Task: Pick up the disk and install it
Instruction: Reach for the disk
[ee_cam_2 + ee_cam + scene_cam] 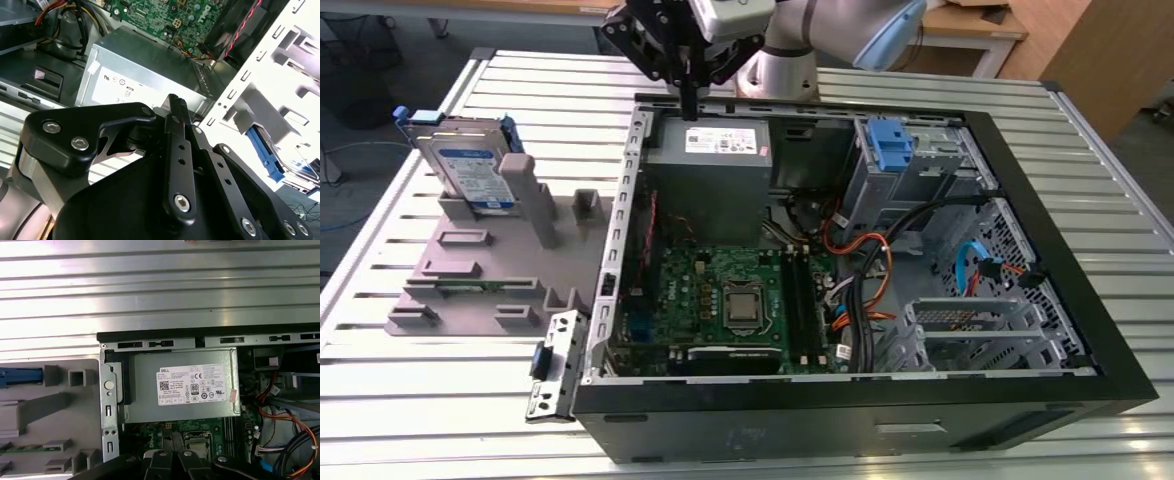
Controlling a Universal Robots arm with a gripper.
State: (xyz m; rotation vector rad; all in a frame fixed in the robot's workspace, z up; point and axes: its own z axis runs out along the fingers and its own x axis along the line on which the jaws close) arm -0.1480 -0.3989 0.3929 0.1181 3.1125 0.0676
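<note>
The disk (470,167), silver with a white-and-blue label and a blue carrier frame, stands upright in a slot of the grey fixture (487,262) at the exterior view's left. Its blue edge (19,376) shows in the first wrist view. My gripper (690,105) hangs above the back rim of the open computer case (1051,262), over the grey power-supply box (720,150), well to the right of the disk. Its black fingers (175,107) are pressed together, shut on nothing.
The case holds a green motherboard (720,295), loose cables (881,250), a blue clip (890,145) on the drive cage and the power-supply box (185,385). The slatted metal table (400,420) surrounds the case and fixture. A loose bracket (550,365) lies by the case's front corner.
</note>
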